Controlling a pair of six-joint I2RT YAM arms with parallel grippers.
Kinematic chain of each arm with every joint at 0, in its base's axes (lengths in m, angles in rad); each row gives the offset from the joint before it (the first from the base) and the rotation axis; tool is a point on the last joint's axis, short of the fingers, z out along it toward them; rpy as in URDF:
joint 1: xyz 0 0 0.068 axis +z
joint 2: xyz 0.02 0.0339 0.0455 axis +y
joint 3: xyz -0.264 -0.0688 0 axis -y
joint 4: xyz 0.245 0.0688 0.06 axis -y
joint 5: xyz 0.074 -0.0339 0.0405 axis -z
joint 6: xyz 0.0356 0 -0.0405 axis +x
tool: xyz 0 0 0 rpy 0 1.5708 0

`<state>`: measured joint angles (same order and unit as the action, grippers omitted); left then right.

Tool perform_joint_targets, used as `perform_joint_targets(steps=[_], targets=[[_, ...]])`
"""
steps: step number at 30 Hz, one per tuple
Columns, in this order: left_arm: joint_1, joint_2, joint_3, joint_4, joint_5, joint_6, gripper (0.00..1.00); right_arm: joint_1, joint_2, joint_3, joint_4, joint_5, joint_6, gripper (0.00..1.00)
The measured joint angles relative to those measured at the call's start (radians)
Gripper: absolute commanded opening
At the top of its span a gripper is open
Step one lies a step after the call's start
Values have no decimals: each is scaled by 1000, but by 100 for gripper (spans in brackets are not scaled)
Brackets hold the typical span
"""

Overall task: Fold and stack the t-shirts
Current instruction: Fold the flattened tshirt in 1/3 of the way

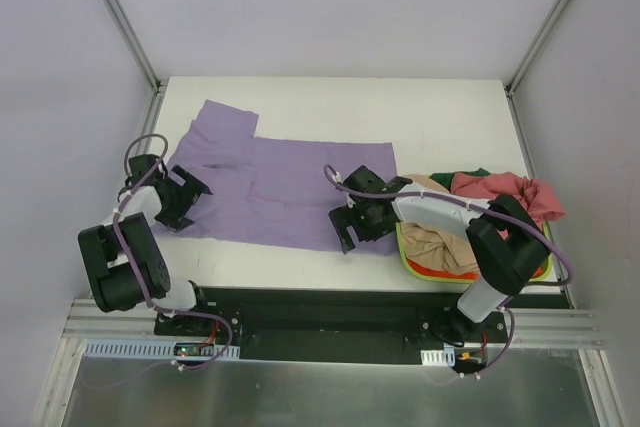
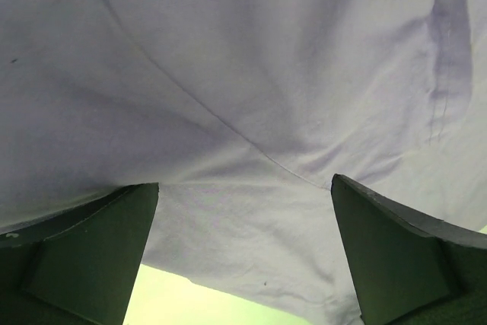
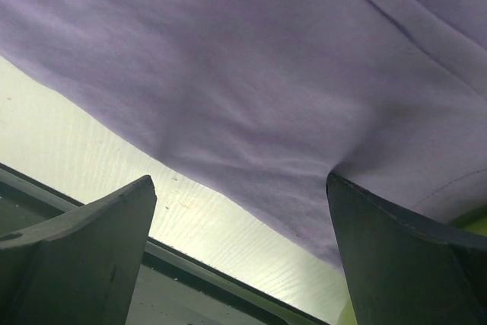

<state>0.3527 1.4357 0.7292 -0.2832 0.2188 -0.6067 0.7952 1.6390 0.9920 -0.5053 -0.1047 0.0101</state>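
The lavender-purple t-shirt [image 1: 290, 187] lies spread flat across the table's middle and left. My left gripper [image 1: 182, 202] is open at its left edge; in the left wrist view the cloth [image 2: 243, 74] fills the space between the fingers, around the gripper [image 2: 243, 188]. My right gripper [image 1: 352, 229] is open at the shirt's near hem, towards its right end. In the right wrist view the hem [image 3: 266, 58] runs between the fingers, around the gripper [image 3: 240, 180], and the right finger [image 3: 396, 256] touches the cloth. The tan-beige [image 1: 440, 242], pinkish-red [image 1: 505, 192] and dark green [image 1: 480, 173] shirts lie heaped at the right.
The heap sits in a lime-green basket [image 1: 405, 259] at the right, close beside my right arm. A black base rail [image 1: 330, 302] runs along the table's near edge. Metal frame posts [image 1: 125, 22] stand at the back corners. White walls enclose the table.
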Motion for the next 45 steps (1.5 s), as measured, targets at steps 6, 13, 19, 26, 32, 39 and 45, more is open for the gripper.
perform_joint_targets(steps=[6, 13, 19, 26, 32, 39, 45], targets=[[78, -61, -46, 3, -34, -49, 99, 30, 5, -13, 7, -33, 10, 96], [121, -109, -68, -55, -159, -111, 99, 80, 6, -13, 23, -65, 31, 96], [134, -203, -108, -117, -203, -151, 99, 94, 2, -12, 9, -56, 39, 96], [137, -325, -24, -172, -82, -167, 99, 76, -47, 97, -67, 52, 69, 96], [-2, -207, 307, -179, -31, -105, 99, -42, -79, 315, -51, 185, 109, 96], [-126, 327, 906, -200, -23, 101, 99, -229, -10, 451, 7, 188, 127, 96], [-123, 832, 1514, -279, -86, 349, 99, -230, 82, 463, 23, 187, 82, 96]])
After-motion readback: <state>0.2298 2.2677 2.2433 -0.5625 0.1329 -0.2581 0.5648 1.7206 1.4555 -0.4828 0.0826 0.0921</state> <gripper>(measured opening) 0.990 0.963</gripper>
